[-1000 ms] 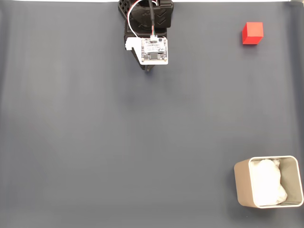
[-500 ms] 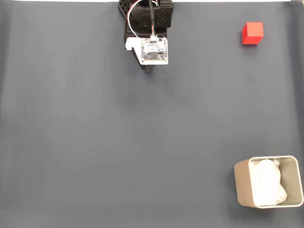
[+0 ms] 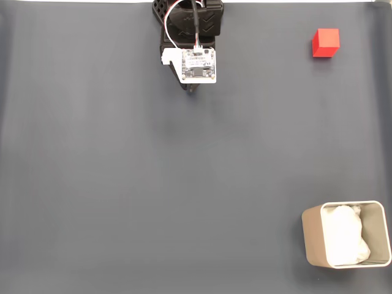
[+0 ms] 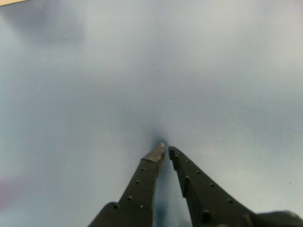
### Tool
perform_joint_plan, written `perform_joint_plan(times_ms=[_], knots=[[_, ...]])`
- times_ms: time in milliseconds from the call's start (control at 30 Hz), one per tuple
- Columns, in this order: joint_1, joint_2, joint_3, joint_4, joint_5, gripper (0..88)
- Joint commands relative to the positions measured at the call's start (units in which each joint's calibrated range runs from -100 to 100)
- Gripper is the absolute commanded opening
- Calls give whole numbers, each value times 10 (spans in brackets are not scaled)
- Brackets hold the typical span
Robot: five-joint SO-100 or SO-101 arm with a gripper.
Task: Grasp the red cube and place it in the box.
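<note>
Jaws of the gripper are pressed together and hold nothing. Nothing is done yet: the red cube sits on the surface, far from the box.

My gripper enters wrist view from bottom edge, black fingers nearly together, tips just apart, nothing between, over grey mat.
</note>
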Motion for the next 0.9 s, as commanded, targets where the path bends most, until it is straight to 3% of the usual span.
perform_joint_plan(times_ms=[0, 600, 867], knots=[[-1, 1, 8, 12, -5, 3], [-1, 1, 8, 12, -3, 0], [0, 1, 8, -50, -5, 0]])
